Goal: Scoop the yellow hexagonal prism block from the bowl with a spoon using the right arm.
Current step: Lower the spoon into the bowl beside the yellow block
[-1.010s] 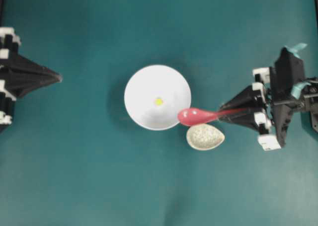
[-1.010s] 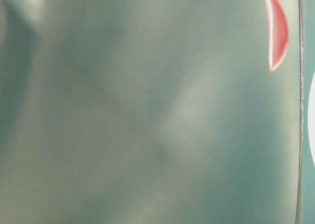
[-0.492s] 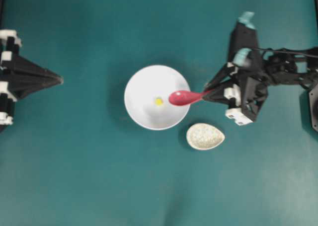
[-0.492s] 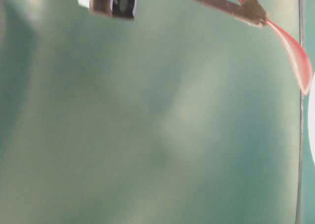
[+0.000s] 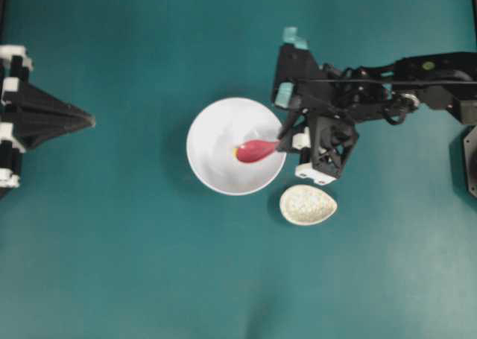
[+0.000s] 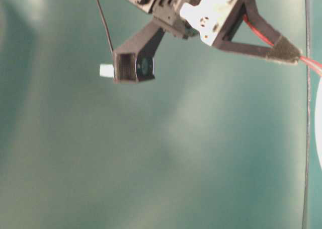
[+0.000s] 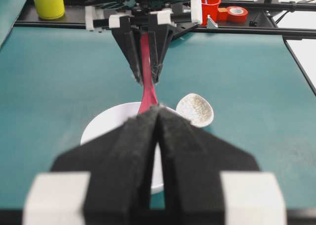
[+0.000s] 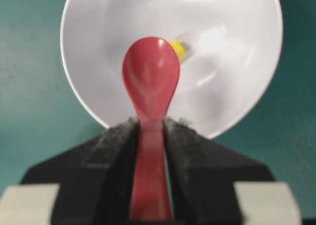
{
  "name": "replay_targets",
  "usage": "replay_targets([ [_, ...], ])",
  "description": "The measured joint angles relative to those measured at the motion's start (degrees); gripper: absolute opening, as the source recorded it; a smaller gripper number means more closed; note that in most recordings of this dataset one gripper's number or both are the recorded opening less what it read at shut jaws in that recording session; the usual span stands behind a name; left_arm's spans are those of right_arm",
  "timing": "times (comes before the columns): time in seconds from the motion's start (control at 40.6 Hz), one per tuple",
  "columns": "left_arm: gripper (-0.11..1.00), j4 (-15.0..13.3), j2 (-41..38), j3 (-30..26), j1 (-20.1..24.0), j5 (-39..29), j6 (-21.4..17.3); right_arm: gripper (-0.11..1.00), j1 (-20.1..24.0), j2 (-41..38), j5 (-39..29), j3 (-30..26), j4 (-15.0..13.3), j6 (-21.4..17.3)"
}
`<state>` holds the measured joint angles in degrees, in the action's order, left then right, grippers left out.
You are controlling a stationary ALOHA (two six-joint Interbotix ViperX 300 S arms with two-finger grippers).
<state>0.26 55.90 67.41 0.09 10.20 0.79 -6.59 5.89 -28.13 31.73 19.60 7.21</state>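
The white bowl [image 5: 205, 123] stands mid-table. In it lies the tiny yellow hexagonal prism block [image 8: 179, 48], just past the upper right edge of the spoon's scoop; from overhead only a sliver of the block [image 5: 237, 154] shows at the scoop's left tip. My right gripper [image 5: 282, 141] hangs over the bowl's right rim, shut on the handle of the pinkish-red spoon [image 5: 256, 150], whose scoop [image 8: 150, 76] reaches into the bowl and looks empty. My left gripper [image 5: 88, 118] rests at the left edge, shut and holding nothing, pointing at the bowl [image 7: 106, 123].
A speckled egg-shaped spoon rest [image 5: 307, 205] lies just below and right of the bowl, under the right wrist. In the left wrist view a yellow cup [image 7: 48, 1], a red cup [image 7: 211, 7] and a tape roll [image 7: 237, 12] stand beyond the mat's far edge.
The right arm has swung left, carrying the spoon from beside the bowl's lower right rim to inside the bowl, next to the block. The left arm has not moved.
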Motion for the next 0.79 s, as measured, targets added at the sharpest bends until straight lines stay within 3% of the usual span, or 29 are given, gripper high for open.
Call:
replay_targets([
  [0.788,-0.01,0.0,0.1,0.0,0.0,0.0,0.0,0.24,0.0,-3.6,-4.2,-1.6,-2.2,-9.4],
])
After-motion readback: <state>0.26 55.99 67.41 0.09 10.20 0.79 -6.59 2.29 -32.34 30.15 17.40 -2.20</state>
